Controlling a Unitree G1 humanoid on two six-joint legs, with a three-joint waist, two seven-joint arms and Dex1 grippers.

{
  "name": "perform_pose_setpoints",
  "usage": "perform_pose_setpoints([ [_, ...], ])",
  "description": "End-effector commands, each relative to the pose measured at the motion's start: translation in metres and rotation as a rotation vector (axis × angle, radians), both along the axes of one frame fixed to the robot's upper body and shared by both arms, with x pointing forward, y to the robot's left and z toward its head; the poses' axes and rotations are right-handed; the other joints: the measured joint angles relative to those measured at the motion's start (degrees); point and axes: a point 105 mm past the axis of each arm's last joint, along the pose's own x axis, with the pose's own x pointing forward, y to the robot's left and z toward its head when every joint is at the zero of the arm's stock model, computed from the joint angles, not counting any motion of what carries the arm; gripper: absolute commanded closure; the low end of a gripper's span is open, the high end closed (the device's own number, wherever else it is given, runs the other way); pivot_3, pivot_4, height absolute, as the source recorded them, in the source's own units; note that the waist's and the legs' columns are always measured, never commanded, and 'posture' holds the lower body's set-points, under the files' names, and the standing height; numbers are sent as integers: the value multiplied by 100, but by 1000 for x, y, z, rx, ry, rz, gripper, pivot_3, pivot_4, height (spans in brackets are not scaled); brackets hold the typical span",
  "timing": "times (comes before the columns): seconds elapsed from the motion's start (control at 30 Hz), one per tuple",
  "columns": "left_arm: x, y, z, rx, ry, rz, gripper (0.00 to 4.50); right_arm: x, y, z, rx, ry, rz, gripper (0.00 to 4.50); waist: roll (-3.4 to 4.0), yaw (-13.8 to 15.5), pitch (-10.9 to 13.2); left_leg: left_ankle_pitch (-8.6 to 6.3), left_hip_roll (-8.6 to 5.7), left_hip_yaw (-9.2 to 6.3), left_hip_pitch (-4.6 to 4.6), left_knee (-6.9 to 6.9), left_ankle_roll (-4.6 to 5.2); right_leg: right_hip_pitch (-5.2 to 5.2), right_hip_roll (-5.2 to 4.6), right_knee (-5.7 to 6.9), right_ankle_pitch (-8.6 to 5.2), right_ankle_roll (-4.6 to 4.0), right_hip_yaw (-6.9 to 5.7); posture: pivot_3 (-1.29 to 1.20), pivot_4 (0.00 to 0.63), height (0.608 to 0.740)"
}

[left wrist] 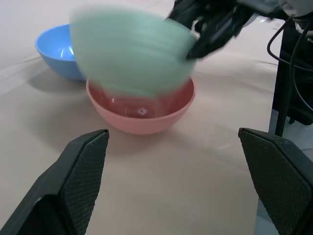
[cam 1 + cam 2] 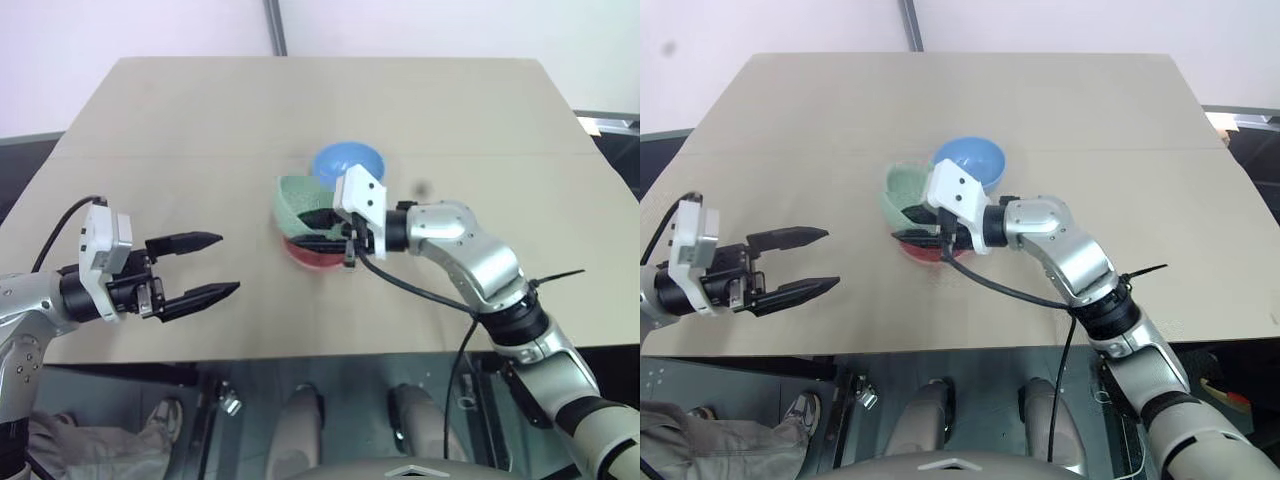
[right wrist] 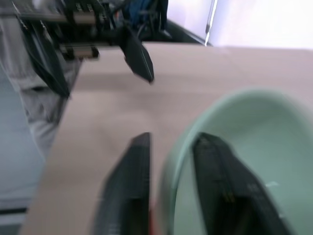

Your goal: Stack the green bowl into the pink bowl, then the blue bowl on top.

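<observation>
I am holding the green bowl [image 2: 300, 203] by its rim with the right gripper [image 2: 335, 232], tilted over the pink bowl [image 1: 142, 112]; released crooked, it could tip out. Blue bowl [image 2: 348, 162] is sitting just beyond; left gripper [image 2: 198, 267] is hanging open, well left.

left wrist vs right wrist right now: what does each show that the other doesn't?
Left wrist: the pink bowl on the table, the blue bowl behind it, and the outside of the tilted green bowl just above the pink one.
Right wrist: the right gripper with one jaw inside the green rim and one outside; the open left gripper.
Shared: green bowl, table.
</observation>
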Motion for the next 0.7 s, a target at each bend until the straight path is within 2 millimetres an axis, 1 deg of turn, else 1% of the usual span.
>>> perform_pose_setpoints([
  [0.03, -5, 3, 12, 13, -57, 23, 0, 4, -3, 17, 37, -111, -23, 1347, 0, -12, 0, 0, 0, 1, -2, -2, 0, -3, 0, 0, 0, 0, 0, 0, 150, 740],
  [0.07, -6, 3, 12, 13, -58, 28, 0, 4, -7, 20, 44, -127, -31, 841, 0, -14, 0, 0, 0, 0, -3, -3, 0, -4, 0, 0, 0, 0, 0, 0, 150, 740],
  [0.13, -7, 3, 12, 10, -56, 33, 0, 2, -14, 30, 75, -130, -30, 841, 0, -8, 0, 0, 0, 1, -3, -6, 0, -4, -2, 0, 0, 0, 0, 0, 150, 740],
  [0.2, -8, 2, 12, 3, -57, 36, 0, 1, -25, 47, 143, -130, -40, 841, 0, -4, 1, 0, -1, 1, -3, -6, 0, -4, -2, 0, 0, 0, 0, 0, 150, 740],
  [0.27, -7, 2, 12, -1, -59, 40, 0, 2, -35, 60, 187, -121, -51, 841, 0, -5, 0, 0, 0, 0, -2, -6, 0, -4, -1, 1, 0, 0, 0, 0, 150, 740],
  [0.3, -6, 2, 12, -2, -62, 41, 0, 6, -41, 66, 198, -120, -67, 841, 0, -9, 0, 0, 0, 0, -2, -6, 0, -3, -1, 1, 0, 0, 0, 0, 150, 740],
  [0.37, -4, 0, 13, -6, -68, 40, 0, 26, -55, 69, 177, -165, -148, 841, 0, -12, 1, 0, 0, 1, 0, -5, 0, -3, -1, 1, 0, 0, 0, 0, 150, 740],
  [0.4, -3, -1, 13, -8, -70, 39, 0, 39, -63, 64, 125, -212, -198, 841, 0, -13, 1, 0, -1, 1, 0, -3, 0, -2, -1, 1, 0, 0, 1, 0, 150, 740],
  [0.5, -2, -1, 13, -10, -73, 39, 0, 61, -74, 51, 14, -300, -245, 841, -1, -15, 0, 0, -1, 3, 4, -1, 0, -1, 0, 0, 0, 0, 1, 0, 150, 740],
  [0.57, -2, -3, 14, -9, -80, 39, 0, 93, -90, 32, -138, -389, -307, 841, 0, -32, 1, 0, -1, 5, 4, -1, 0, -1, -1, -1, 0, 0, 2, 0, 150, 740],
  [0.6, -2, -2, 15, -9, -83, 40, 0, 102, -96, 25, -193, -419, -320, 841, 1, -49, 2, 0, -1, 9, 4, -2, 0, -2, -1, -1, 0, 0, 4, 0, 150, 740],
  [0.63, -2, -2, 15, -8, -85, 43, 0, 108, -98, 19, -240, -454, -317, 841, 1, -57, 3, 0, -1, 15, 4, -3, 0, -5, -2, -1, 1, 1, 9, 0, 150, 740],
  [0.7, -4, -1, 16, -5, -90, 51, 0, 114, -98, 11, -307, -504, -287, 841, 2, -63, 4, 0, -1, 17, 4, -8, 0, -5, -2, -4, 1, -1, 11, 0, 150, 740],
])
